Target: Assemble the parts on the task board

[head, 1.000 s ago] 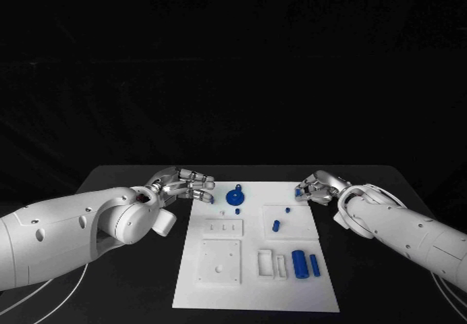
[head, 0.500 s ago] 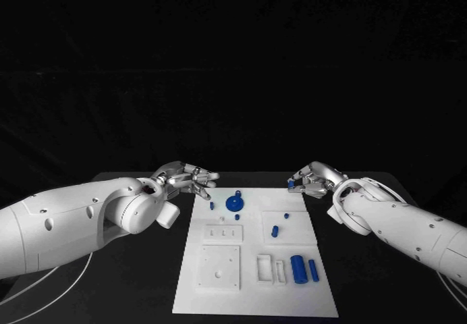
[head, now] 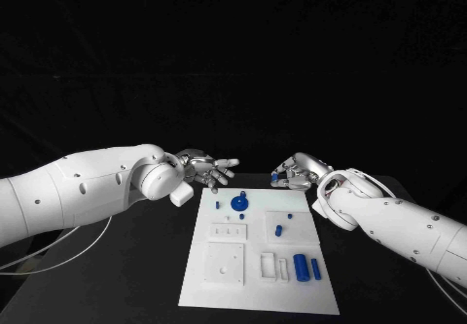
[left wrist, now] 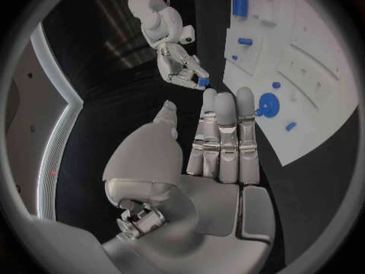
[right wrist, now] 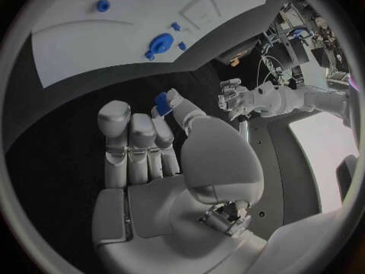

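The white task board (head: 255,270) lies in the middle of the table. My right hand (head: 297,171) hovers over the board's far right corner and pinches a small blue part (right wrist: 161,100) between thumb and finger; the part (head: 279,177) also peeks out from under the fingers. My left hand (head: 208,173) floats above the far left corner with fingers spread, holding nothing. A blue round disc part (head: 238,200) sits at the board's far end, with small blue pegs (head: 217,203) beside it. Two blue cylinders (head: 299,264) lie near the front right.
White raised blocks (head: 226,231) and a square plate (head: 224,264) take up the board's left half. A small blue piece (head: 279,230) lies on the right middle block. Black table (head: 117,270) surrounds the board on both sides.
Both hands have risen off the board and moved toward its far end. The right hand has lifted a small blue part with it. The view has shifted a little.
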You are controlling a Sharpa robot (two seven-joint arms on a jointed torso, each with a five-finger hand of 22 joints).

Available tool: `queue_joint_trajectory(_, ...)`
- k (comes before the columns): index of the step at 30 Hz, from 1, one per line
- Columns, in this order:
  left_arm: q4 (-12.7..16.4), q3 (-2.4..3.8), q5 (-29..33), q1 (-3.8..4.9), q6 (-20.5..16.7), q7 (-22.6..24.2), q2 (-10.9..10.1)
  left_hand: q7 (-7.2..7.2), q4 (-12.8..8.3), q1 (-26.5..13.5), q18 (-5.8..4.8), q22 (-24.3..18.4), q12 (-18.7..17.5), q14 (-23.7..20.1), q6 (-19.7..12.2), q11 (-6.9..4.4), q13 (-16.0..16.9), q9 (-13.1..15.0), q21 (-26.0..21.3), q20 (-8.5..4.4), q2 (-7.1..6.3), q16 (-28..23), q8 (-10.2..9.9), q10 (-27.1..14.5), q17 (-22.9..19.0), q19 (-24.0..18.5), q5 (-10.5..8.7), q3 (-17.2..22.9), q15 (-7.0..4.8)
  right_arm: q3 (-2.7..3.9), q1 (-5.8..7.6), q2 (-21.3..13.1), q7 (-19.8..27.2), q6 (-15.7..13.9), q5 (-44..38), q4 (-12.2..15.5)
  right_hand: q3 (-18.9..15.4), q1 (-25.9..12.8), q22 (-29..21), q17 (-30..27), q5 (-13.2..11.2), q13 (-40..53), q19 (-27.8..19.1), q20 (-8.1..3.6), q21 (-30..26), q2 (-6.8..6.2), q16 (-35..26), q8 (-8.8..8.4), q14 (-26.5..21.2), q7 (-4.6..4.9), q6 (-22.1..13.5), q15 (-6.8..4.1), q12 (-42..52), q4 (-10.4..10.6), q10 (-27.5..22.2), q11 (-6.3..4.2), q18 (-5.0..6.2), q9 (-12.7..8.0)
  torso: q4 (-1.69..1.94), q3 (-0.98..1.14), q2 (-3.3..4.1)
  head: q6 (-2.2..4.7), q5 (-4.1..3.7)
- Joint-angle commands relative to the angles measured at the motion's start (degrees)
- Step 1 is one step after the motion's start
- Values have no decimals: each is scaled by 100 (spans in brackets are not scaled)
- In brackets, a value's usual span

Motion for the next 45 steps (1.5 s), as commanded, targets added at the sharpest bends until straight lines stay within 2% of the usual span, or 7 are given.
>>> queue_joint_trajectory(1, -100, -6, -490, 38, 409, -668, 114, -36, 297, -71, -107, 93, 136, -71, 101, -65, 95, 233, 94, -34, -345, 206, 1, 24, 67, -66, -25, 298, -41, -2, 7, 77, -377, 123, -349, 124, 24, 17, 494, 10, -15, 6, 291, -18, -20, -67, 10, 19, 29, -1, -1, -5, -9, 33, 23, -18, -13, 5, 1, 8, -52, -51, 37)
queue_joint_trajectory(6, -223, -28, -774, 57, 361, -855, 295, -108, 423, -5, -109, 214, 313, -145, 263, -92, 229, 841, 183, -37, -371, 345, 58, -84, 21, -160, -22, 357, -48, -13, 8, 220, -502, 166, -422, 226, 63, 3, 494, 10, 60, 1, 290, -18, -26, -67, 6, 18, 30, 0, -7, -5, -19, 48, 17, -19, -13, 4, -11, 3, -54, -108, 53)
queue_joint_trajectory(7, -242, -30, -841, 57, 349, -881, 328, -108, 461, -13, -123, 297, 437, -199, 87, -80, 312, 1715, 217, -28, -405, 399, 4, -165, -88, -252, -19, 412, -47, -18, 8, 249, -521, 173, -437, 236, 67, 4, 494, 12, 67, 0, 291, -18, -22, -64, 8, 16, 31, 2, -11, -5, -20, 49, 17, -19, -13, 3, -13, 3, -53, -111, 52)
queue_joint_trajectory(13, -346, -36, -1105, 40, 189, -998, 504, -134, 426, -14, -100, 361, 481, -223, 59, -82, 323, 2490, 230, -17, -331, 470, -6, -250, -226, -255, -18, 407, -35, -55, 8, 391, -641, 239, -497, 298, 90, -21, 486, -8, 155, -16, 287, -18, -56, -90, -21, 18, 23, 8, -38, -4, -47, 59, -2, -15, -3, 4, -27, 5, -48, -126, 39)
queue_joint_trajectory(21, -439, -37, -1162, -18, -137, -1084, 648, -128, 532, 9, -79, 435, 669, -298, -106, -56, 384, 3443, 202, 20, -428, 592, -18, -485, -464, -298, 46, 450, -3, -129, 7, 516, -776, 369, -587, 380, 96, -30, 485, -20, 259, -33, 289, -14, -59, -124, -48, 19, 27, 10, -45, -5, -68, 78, -11, -15, 6, 5, -7, -2, -43, -138, -5)
queue_joint_trajectory(30, -479, -39, -1536, -79, -131, -1113, 747, -112, 495, 8, -78, 458, 700, -328, -169, -38, 380, 3571, 181, 31, -440, 626, -28, -563, -526, -312, 44, 436, 9, -241, 5, 597, -860, 400, -656, 450, 89, -40, 486, -20, 341, -35, 294, -14, -64, -141, -58, 18, 28, 13, -51, -4, -69, 81, -12, -15, 8, 5, 9, -5, -40, -163, -1)
queue_joint_trajectory(45, -428, -46, -1905, -104, 60, -1257, 805, -90, 371, 53, -71, 485, 694, -352, -208, -17, 340, 3403, 141, 52, -368, 642, -22, -619, -582, -326, 49, 432, 28, -269, 3, 623, -944, 423, -710, 487, 79, -50, 488, -22, 372, -37, 298, -13, -61, -149, -66, 18, 29, 12, -55, -5, -68, 92, -6, -16, 7, 5, -1, -1, -40, -162, 14)
